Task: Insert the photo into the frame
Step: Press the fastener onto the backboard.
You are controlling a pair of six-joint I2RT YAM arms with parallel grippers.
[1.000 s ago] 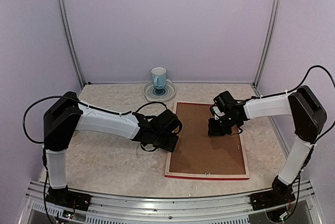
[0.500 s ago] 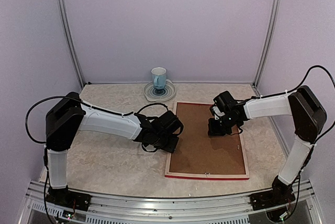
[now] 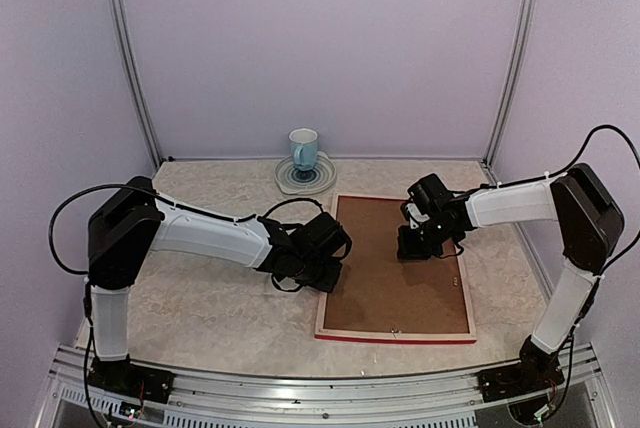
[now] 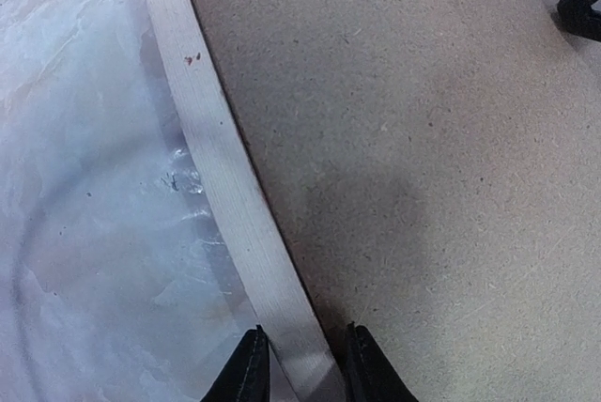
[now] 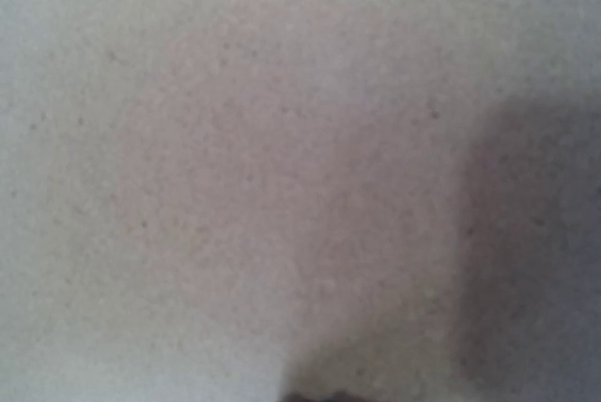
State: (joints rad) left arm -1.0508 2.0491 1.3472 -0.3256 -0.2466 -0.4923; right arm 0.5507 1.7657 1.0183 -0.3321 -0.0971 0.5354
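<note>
Frame (image 4: 225,186) rail between left jaws

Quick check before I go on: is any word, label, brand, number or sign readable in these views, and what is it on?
No text can be read in any view.
mug: too small to show any lettering.
frame, pale reverse: only a small reddish speck, not a character.
backing board: plain brown, no print.
Right wrist view: blurred, nothing written shows.
</note>
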